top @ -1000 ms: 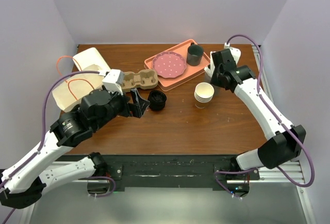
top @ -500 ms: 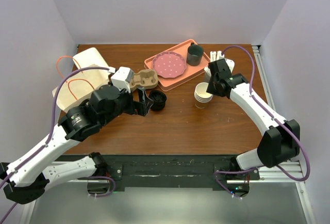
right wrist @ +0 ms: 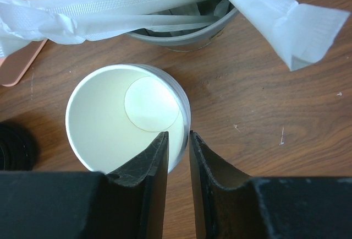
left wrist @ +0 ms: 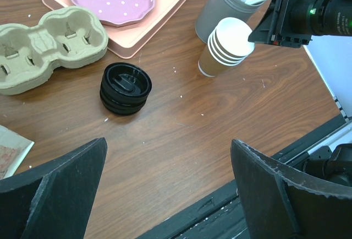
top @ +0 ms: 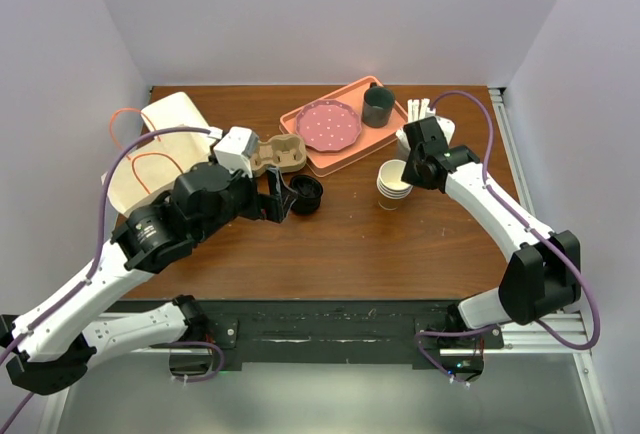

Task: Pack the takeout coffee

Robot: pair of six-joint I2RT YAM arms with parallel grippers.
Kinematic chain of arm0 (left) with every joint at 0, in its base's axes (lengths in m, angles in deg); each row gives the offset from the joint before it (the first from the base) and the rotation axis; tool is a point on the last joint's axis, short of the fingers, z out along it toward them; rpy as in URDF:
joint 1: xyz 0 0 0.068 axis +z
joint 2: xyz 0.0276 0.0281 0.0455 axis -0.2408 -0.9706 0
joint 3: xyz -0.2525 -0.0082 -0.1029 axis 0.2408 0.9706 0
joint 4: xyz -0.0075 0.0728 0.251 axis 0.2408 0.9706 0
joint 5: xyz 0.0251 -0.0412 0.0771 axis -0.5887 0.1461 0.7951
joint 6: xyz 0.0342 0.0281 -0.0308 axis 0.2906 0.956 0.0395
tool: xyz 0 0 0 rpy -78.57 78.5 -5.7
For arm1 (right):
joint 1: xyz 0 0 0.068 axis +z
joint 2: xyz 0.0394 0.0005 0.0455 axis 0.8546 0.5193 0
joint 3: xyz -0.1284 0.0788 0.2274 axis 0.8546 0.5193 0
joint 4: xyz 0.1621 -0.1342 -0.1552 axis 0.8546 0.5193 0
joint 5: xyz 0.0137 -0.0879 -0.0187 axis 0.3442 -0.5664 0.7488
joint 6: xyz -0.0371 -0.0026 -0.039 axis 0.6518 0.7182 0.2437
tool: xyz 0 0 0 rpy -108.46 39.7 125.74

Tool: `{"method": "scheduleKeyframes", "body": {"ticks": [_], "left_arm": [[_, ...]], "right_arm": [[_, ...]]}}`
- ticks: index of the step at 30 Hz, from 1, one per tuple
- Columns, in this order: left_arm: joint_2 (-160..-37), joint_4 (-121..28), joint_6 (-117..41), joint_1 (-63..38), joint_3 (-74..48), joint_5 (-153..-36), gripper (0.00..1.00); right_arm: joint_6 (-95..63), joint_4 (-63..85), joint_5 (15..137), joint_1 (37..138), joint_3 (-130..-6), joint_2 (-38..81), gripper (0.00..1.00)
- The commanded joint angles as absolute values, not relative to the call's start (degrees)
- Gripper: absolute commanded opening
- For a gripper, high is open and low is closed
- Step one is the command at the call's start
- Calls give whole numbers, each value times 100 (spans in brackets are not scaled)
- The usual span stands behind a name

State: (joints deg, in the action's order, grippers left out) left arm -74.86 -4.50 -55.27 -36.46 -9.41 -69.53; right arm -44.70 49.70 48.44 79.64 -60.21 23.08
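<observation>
Takeout coffee, as a lidded cup, shows in none of our views. From above we see only its parts: a stack of paper cups (top: pixel 396 182) on the right of the tabletop (top: pixel 380 249), a stack of black lids (top: pixel 305 194) nearer the middle, and a pulp carrier (top: pixel 275 154) behind the lids. Our right gripper (top: pixel 406 168) is at the top of the cup stack. Our left gripper (top: pixel 278 197) hovers high above the table, well away from the lids.

From the left wrist, that gripper stands wide open and empty above bare wood, with the lids ahead of it and apart from it.

From the right wrist, the jaws stand narrow astride the rim of the top cup (right wrist: pixel 126 118), one finger inside and one outside. Whether they pinch it we cannot tell. A grey pot of paper-wrapped sticks (right wrist: pixel 181 35) sits just behind.

We judge the step to be separating one cup. To do it well we should clamp only the top rim and lift straight up so the nested cups do not come along. We should also avoid crushing the paper and keep clear of the wrapped sticks.
</observation>
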Motion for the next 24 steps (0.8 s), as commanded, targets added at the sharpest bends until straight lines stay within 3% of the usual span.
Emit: {"method": "scheduleKeyframes", "body": {"ticks": [1,12,24], "left_arm": [[-7462,-588,-5447,-3660,-1215,-6868,100],[-7497,-509,-5421,-3660,-1321,-6860,100],[-7602,-394,-5280,-3660,-1409,-6781,100]], "right_arm": [[-4565,4792,4778,7937,-6010,2278,21],[-4653,4871,4716,7937,-6062,2366,24],[-4679,4906,4637,7928,-6159,2366,9]]}}
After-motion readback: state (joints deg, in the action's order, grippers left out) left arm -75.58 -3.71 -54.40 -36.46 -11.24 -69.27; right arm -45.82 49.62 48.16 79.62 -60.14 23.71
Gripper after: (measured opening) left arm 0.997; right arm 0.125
